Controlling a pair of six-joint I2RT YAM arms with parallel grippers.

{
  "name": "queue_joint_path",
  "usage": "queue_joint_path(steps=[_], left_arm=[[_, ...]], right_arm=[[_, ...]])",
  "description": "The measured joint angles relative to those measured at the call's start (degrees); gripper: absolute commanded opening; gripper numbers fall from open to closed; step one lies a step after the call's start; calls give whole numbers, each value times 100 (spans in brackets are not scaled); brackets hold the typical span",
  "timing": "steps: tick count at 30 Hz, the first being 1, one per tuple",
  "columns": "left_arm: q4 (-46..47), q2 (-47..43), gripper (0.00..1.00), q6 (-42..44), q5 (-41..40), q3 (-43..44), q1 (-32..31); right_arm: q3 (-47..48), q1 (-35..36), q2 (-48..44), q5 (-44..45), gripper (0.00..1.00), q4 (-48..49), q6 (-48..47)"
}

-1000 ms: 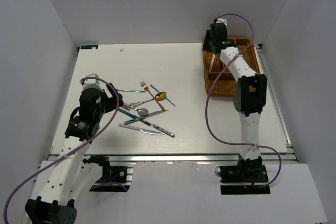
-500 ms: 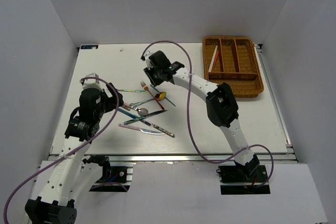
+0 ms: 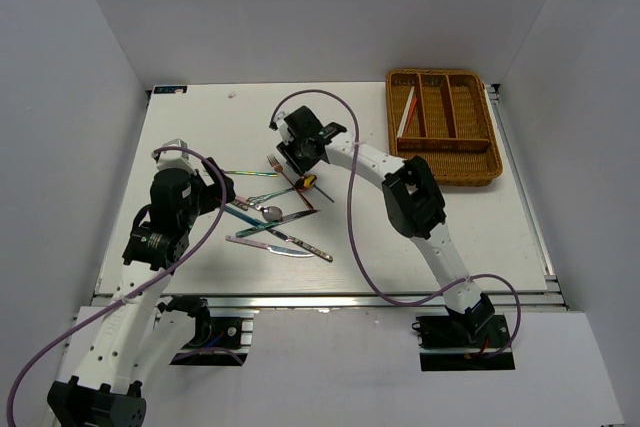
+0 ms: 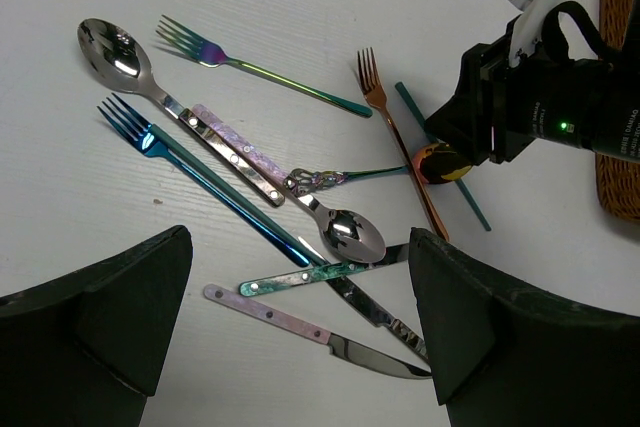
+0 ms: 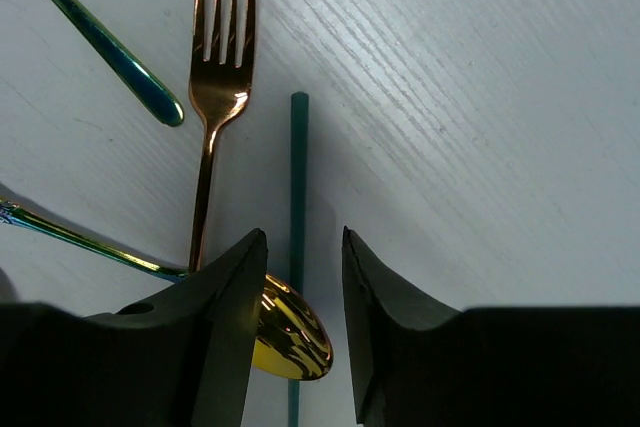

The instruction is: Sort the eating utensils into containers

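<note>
Several loose utensils [image 3: 275, 212] lie in a pile left of the table's middle. My right gripper [image 3: 302, 169] is low over the pile's far side, open, its fingers straddling a teal chopstick [image 5: 298, 167]. A copper fork [image 5: 215, 77] lies just left of it, and a gold spoon bowl [image 5: 290, 337] lies across the chopstick. My left gripper [image 3: 222, 192] is open and empty above the pile's left end. In its view lie a pink-handled knife [image 4: 300, 327], a teal-handled knife [image 4: 310, 272], a blue fork [image 4: 200, 172] and a silver spoon [image 4: 120, 47]. The wicker tray [image 3: 445, 179] is at the back right.
The tray's left slot holds red and white chopsticks [image 3: 405, 122]; its other slots look empty. An iridescent fork [image 4: 260, 72] lies at the pile's far side. The right arm's purple cable [image 3: 350, 237] loops over the table's middle. Grey walls enclose the table.
My right arm has swung from the tray across to the utensil pile and come down with its fingers around the teal chopstick. The left arm has not moved.
</note>
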Motion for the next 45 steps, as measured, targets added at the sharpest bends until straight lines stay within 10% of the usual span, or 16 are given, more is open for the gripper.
queue_joint_path(steps=[11, 15, 45], left_arm=[[2, -46, 98, 0, -2, 0, 0], [2, -68, 98, 0, -2, 0, 0], [2, 7, 98, 0, -2, 0, -107]], right_arm=[[109, 66, 289, 52, 28, 94, -17], [129, 68, 315, 199, 1, 146, -42], [-2131, -2695, -1718, 1847, 0, 4520, 883]])
